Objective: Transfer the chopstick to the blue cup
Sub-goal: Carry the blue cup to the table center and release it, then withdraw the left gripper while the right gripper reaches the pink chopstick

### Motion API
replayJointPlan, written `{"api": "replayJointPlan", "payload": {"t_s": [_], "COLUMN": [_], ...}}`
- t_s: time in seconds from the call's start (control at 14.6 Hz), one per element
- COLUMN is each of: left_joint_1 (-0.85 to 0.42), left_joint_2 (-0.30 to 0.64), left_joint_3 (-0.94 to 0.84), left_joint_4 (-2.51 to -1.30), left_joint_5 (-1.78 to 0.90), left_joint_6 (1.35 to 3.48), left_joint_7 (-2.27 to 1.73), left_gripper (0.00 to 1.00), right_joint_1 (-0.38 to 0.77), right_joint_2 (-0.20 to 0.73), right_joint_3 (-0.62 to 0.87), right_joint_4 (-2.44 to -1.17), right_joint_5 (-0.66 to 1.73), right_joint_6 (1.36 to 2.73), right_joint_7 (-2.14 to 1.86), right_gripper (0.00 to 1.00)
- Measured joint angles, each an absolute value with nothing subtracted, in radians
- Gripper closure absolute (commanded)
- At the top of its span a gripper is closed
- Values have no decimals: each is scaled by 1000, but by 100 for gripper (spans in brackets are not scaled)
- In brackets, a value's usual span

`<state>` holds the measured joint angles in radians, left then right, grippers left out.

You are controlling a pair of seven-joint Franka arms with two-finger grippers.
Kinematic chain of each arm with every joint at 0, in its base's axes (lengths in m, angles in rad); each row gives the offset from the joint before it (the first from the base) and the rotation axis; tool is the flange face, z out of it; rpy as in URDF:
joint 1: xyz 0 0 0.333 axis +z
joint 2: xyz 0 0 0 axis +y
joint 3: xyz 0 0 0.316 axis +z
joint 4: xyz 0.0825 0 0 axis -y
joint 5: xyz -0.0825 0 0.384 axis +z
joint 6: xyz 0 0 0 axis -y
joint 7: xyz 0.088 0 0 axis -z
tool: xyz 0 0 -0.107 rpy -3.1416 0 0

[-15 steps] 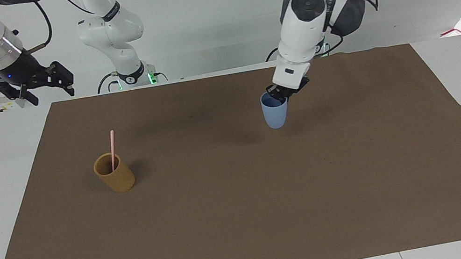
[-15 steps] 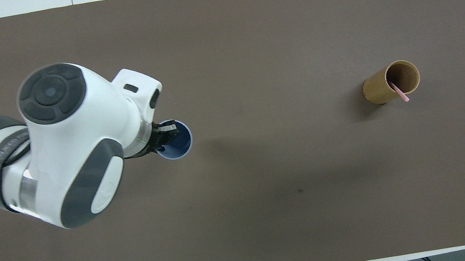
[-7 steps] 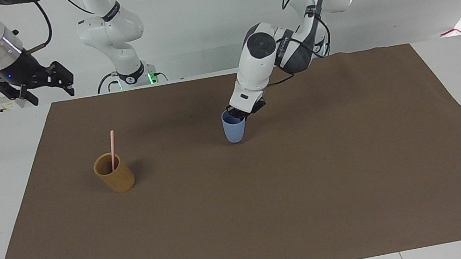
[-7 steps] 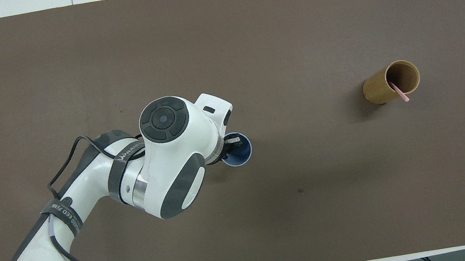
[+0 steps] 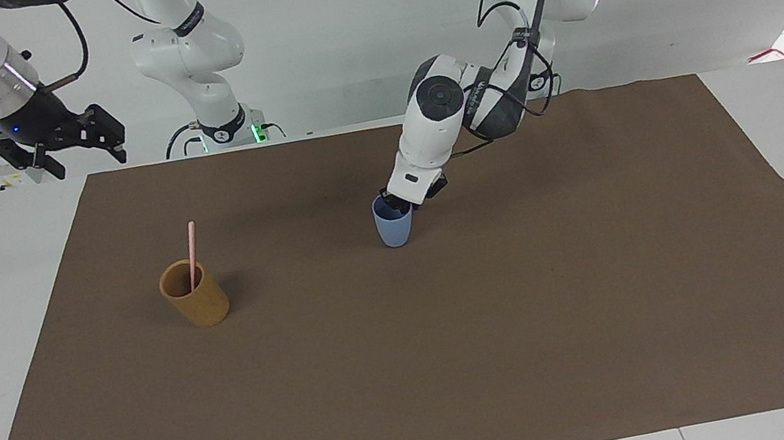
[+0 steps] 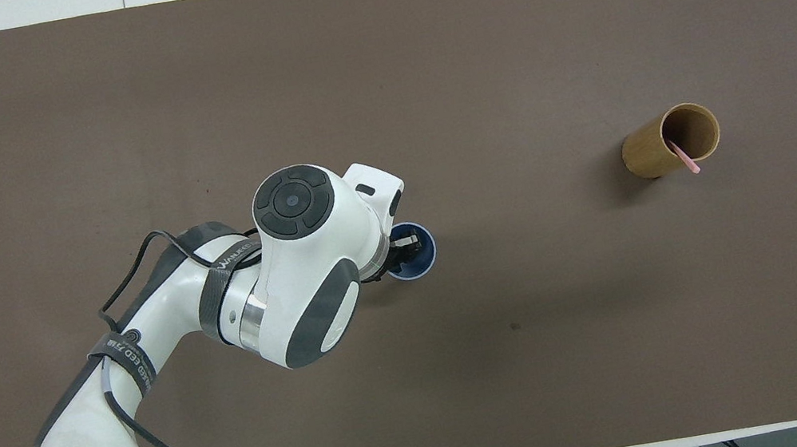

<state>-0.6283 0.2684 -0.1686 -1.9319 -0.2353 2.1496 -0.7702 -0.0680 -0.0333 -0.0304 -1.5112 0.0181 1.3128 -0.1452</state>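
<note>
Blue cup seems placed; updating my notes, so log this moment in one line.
blue cup: upright, mid-mat | left hand: at its rim | chopstick: in tan cup | right arm: waiting

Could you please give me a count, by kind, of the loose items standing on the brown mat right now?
Cups: 2, the blue cup and the tan cup.
Chopsticks: 1, the pink chopstick standing in the tan cup.
Total: 3.
</note>
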Motion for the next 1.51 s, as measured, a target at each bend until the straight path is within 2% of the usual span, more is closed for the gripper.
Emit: {"api": "replayJointPlan", "payload": {"t_s": [0.21, 0.48, 0.75, 0.89, 1.03, 1.23, 1.37, 1.51], "left_joint_1": [-627, -571, -494, -405, -255, -12, 57, 59], "left_joint_2": [271, 259, 163, 88, 33, 14, 15, 15], "left_joint_3": [-165, -147, -134, -127, -121, -111, -109, -115], "left_joint_4": [-1911, -1776, -1707, -1708, -1708, -1711, -1719, -1720], "left_joint_5": [-236, -237, -219, -186, -173, -155, -69, -12], "left_joint_6": [2130, 1950, 1816, 1758, 1720, 1687, 1685, 1685], "left_joint_7": [-771, -773, -773, -764, -631, -287, -111, -37], "left_gripper": [0, 0, 0, 0, 0, 0, 0, 0], "right_joint_1": [-68, -68, -66, -49, -10, 56, 67, 49], "right_joint_2": [-33, -33, -33, -34, -31, 25, 90, 148], "right_joint_3": [-30, -29, -19, -19, -18, -16, -15, -19], "right_joint_4": [-1511, -1511, -1512, -1529, -1588, -1666, -1680, -1681], "right_joint_5": [18, 18, 19, 20, 21, 28, 61, 81], "right_joint_6": [1313, 1313, 1313, 1358, 1448, 1559, 1595, 1608], "right_joint_7": [-145, -145, -145, -145, -118, -12, 31, 35], "right_gripper": [0, 0, 0, 0, 0, 0, 0, 0]}}
